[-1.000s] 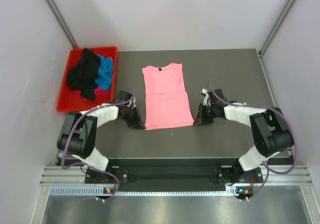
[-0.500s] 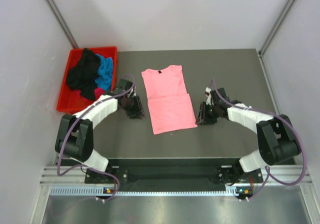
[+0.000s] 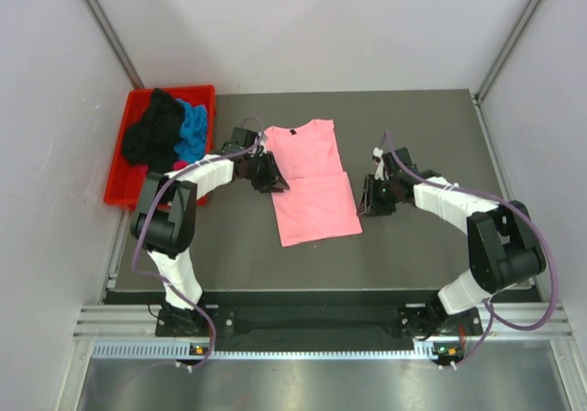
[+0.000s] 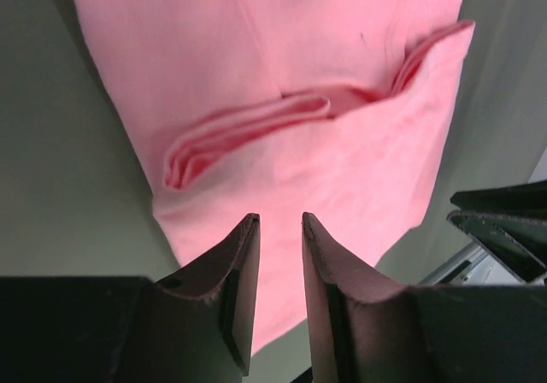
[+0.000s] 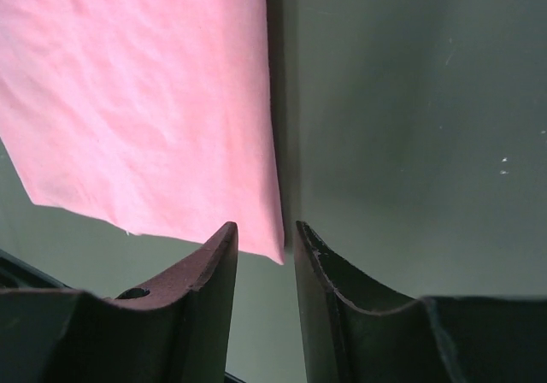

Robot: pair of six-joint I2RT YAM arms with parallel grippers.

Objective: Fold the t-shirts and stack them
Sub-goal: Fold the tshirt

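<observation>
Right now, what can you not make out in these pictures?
- Top view: what lies low in the red plastic bin, buried under the black cloth shirt.
- Left wrist view: collar of the light pink cloth t-shirt, cut off by the top edge.
- Right wrist view: most of that t-shirt, past the picture's edges.

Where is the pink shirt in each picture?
Top view: the pink shirt lies in the middle of the table.
Left wrist: the shirt fills the top and middle.
Right wrist: the shirt is at the top left.
Shared landmark: the dark table beside the shirt shows in all three.
</observation>
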